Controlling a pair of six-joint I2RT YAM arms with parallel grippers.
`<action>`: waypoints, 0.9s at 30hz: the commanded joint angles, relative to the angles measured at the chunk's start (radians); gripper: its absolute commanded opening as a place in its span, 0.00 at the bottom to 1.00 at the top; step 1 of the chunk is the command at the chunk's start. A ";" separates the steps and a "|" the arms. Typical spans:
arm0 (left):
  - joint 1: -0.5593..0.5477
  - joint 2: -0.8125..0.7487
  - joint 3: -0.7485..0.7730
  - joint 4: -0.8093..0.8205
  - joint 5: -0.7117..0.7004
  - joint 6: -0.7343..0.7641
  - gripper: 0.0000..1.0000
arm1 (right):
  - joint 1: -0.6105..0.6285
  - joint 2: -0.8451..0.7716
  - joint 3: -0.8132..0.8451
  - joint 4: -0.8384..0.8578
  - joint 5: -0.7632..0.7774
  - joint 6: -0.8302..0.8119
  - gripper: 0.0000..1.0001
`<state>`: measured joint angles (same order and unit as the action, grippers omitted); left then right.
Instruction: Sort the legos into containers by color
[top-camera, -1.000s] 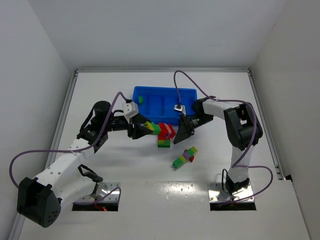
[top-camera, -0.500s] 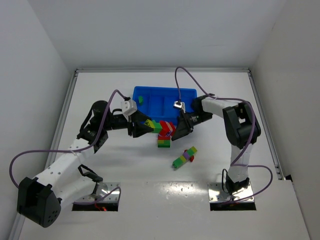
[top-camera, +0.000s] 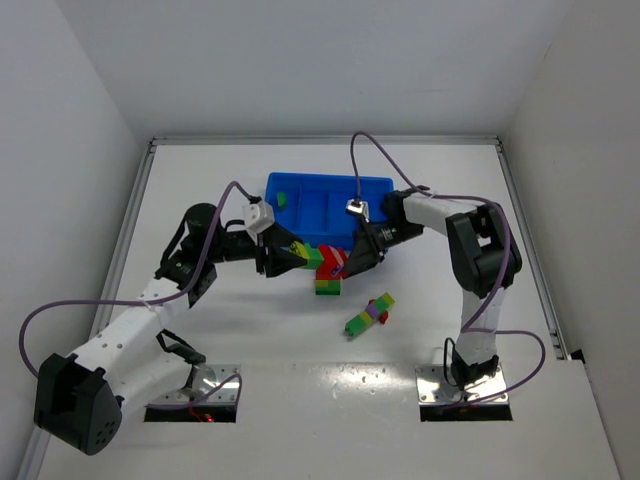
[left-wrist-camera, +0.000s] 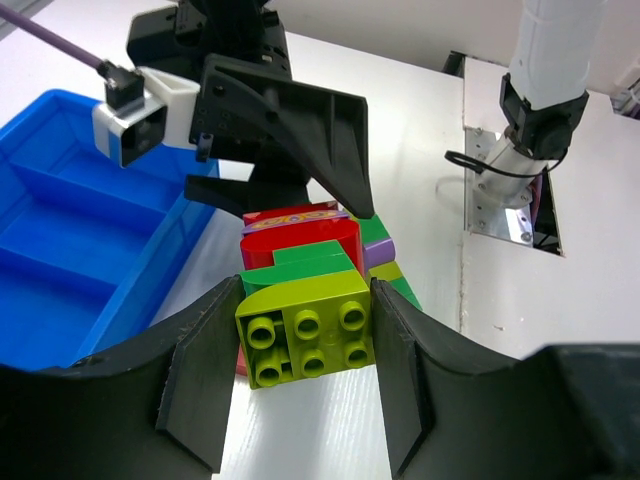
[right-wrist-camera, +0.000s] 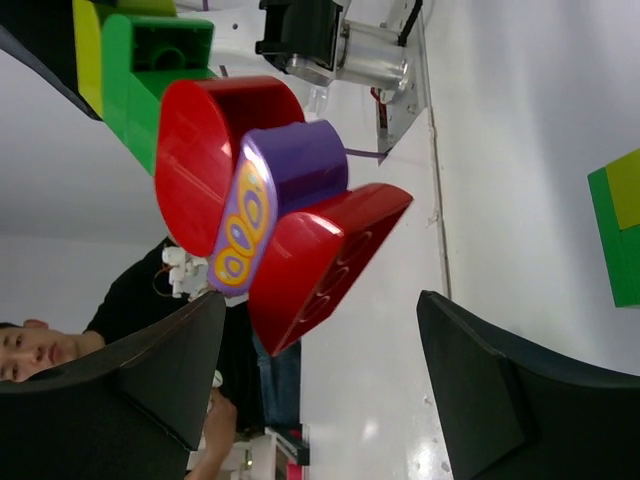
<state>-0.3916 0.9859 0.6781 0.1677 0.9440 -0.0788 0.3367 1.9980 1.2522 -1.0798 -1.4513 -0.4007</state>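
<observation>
From above, the left gripper (top-camera: 298, 257) and right gripper (top-camera: 347, 262) face each other across a lego stack (top-camera: 322, 259) held just in front of the blue tray (top-camera: 310, 180). The leftmost of the tray's 4 compartments holds 1 green lego (top-camera: 282, 198). A green-and-red block (top-camera: 327, 286) sits on the table (top-camera: 250, 325) beneath them, and a loose multicolour stack (top-camera: 368, 314) lies nearer the bases.

On the left wrist view, both fingers (left-wrist-camera: 205, 370) clamp the sides of the stack's yellow-green brick (left-wrist-camera: 305, 330).

On the right wrist view, the 2 fingers (right-wrist-camera: 150, 370) are spread wider than the red-and-purple end piece (right-wrist-camera: 270, 200) between them, gripping nothing.
</observation>
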 joint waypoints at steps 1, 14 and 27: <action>0.011 -0.016 -0.009 0.047 0.030 0.008 0.00 | 0.007 -0.056 0.059 0.032 -0.147 0.013 0.78; 0.011 -0.016 -0.018 0.036 0.012 0.059 0.00 | 0.085 -0.056 0.124 0.063 -0.147 0.129 0.60; 0.011 -0.016 -0.038 -0.030 -0.017 0.134 0.00 | 0.114 -0.097 0.090 0.213 -0.147 0.281 0.00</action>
<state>-0.3885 0.9657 0.6640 0.1577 0.9611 0.0032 0.4175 1.9854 1.3403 -0.9100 -1.3682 -0.1722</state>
